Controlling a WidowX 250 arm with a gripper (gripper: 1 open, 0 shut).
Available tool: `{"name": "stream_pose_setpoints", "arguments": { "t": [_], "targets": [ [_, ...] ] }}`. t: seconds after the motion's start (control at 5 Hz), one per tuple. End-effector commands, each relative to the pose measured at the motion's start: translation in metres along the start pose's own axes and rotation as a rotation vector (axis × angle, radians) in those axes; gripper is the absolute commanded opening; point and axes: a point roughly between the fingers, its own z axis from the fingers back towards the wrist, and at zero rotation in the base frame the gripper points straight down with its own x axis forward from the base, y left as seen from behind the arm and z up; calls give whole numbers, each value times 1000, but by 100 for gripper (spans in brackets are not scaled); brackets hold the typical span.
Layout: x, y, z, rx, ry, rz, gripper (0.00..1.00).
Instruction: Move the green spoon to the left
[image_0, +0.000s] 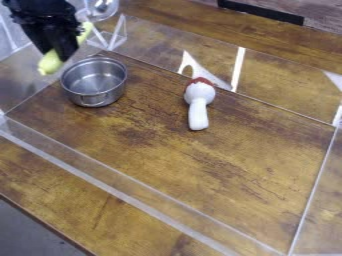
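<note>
At the top left my black gripper (56, 42) is shut on the green spoon (54, 62). The spoon's yellow-green handle end sticks out below the fingers, and its shiny silver bowl (100, 10) points up and to the right, near the top edge. The spoon hangs in the air, above and just left of the metal pot (94, 80). The middle of the handle is hidden by the fingers.
A white stubby object with a red top (199, 103) lies on the wooden table right of the pot. Clear acrylic walls (147, 205) ring the work area, with a white tiled wall at the far left.
</note>
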Motion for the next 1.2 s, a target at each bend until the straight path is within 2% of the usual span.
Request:
{"name": "stream_pose_setpoints", "arguments": {
  "t": [0.0,0.2,0.6,1.0],
  "targets": [
    [2,29,18,47,-56,9,0],
    [-8,40,6,41,-24,4,0],
    [-22,43,-8,8,16,-41,0],
    [-17,47,-13,-13,25,-64,0]
  ]
}}
